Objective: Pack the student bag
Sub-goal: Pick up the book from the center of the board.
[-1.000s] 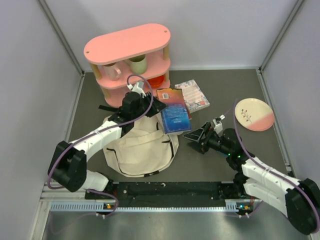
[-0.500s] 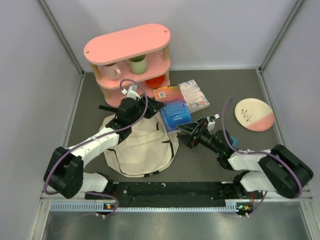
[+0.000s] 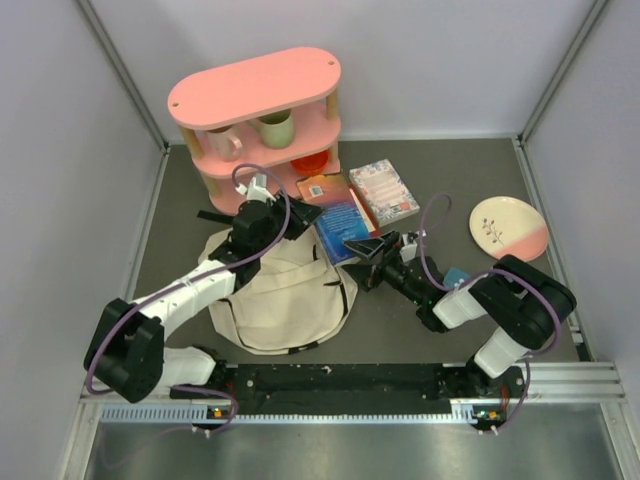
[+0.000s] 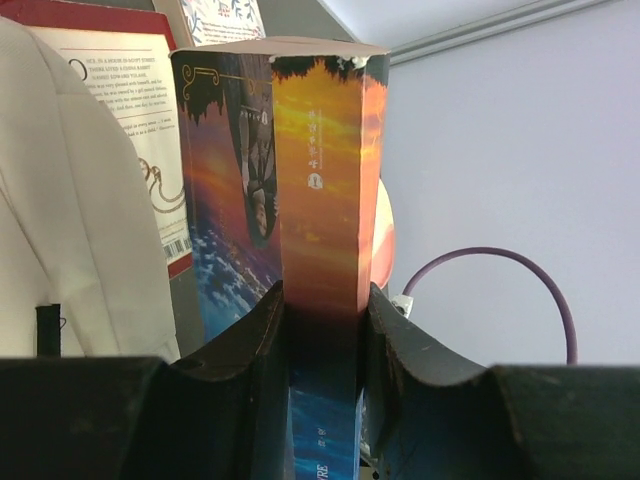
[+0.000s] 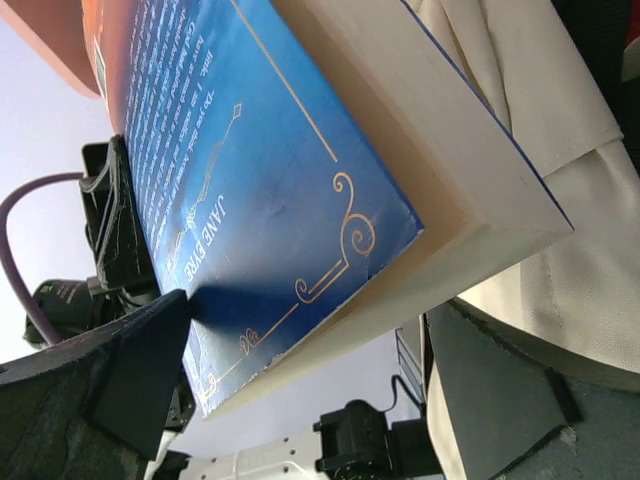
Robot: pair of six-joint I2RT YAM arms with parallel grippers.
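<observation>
Between the left gripper's (image 4: 322,305) fingers (image 4: 262,340) the spine of the blue book (image 4: 320,170) is clamped, the book tilted up on edge; 1 second ago it lay flatter, farther toward the right arm. The right gripper (image 5: 305,315) has slid in toward it. Its 2 fingers stand apart astride the book's lower corner, with the cover against 1 finger (image 5: 140,370). Whether the other touches the page block I cannot tell. The student bag (image 3: 280,295) lies slumped just beside both sets of fingers, its cream fabric clear of the book. A red book (image 3: 318,187) beyond the left fingers shows more than before. The table (image 3: 450,165) is dark grey and the walls (image 3: 450,60) pale. A pink shelf (image 3: 255,90) stands beyond the fingers, and a plate (image 3: 508,228) sits well right of them.
</observation>
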